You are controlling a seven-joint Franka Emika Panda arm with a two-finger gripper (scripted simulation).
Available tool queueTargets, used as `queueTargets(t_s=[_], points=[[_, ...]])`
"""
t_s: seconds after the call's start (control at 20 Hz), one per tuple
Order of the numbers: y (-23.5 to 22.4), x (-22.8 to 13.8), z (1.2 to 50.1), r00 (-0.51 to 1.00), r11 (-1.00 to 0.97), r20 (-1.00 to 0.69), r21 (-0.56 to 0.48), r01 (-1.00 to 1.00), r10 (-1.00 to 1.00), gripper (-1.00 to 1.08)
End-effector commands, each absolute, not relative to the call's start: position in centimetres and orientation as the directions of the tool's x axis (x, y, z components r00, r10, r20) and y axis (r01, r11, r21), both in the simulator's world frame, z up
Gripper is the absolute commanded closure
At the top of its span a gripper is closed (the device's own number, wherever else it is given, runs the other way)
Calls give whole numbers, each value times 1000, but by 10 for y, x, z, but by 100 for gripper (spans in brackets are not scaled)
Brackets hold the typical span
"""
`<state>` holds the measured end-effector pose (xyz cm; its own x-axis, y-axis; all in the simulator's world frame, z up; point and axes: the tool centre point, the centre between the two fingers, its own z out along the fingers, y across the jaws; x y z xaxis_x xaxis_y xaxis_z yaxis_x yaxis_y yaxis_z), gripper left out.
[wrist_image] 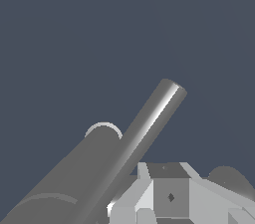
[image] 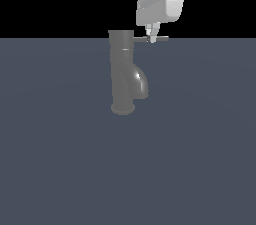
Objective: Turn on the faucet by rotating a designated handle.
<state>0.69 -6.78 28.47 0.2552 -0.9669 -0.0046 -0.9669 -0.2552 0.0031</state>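
The faucet [image: 121,69] is a dull grey upright cylinder standing on a flared base, with a short curved spout [image: 140,83] bulging toward the exterior view's right. Its handle [image: 161,39], a thin grey rod, sticks out level from the top cap toward the exterior view's right. My gripper [image: 151,37] hangs down from above and meets the rod about midway along it. In the wrist view the handle [wrist_image: 154,113] runs slantwise past my gripper [wrist_image: 169,190], whose fingers look pressed together beside the rod, not around it. The faucet body [wrist_image: 74,178] lies alongside.
A flat blue-grey floor [image: 200,144] spreads around the faucet with nothing else on it. My white arm [image: 162,1] comes down from above at the exterior view's right of the faucet.
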Motion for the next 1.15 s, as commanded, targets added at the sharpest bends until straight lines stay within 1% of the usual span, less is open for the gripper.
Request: queueTargets(t_s=[0.0, 1.1], points=[[-77, 14, 284, 246, -246, -2, 0, -969, -969, 108], [-111, 58, 285, 230, -230, 0, 0, -973, -973, 108]])
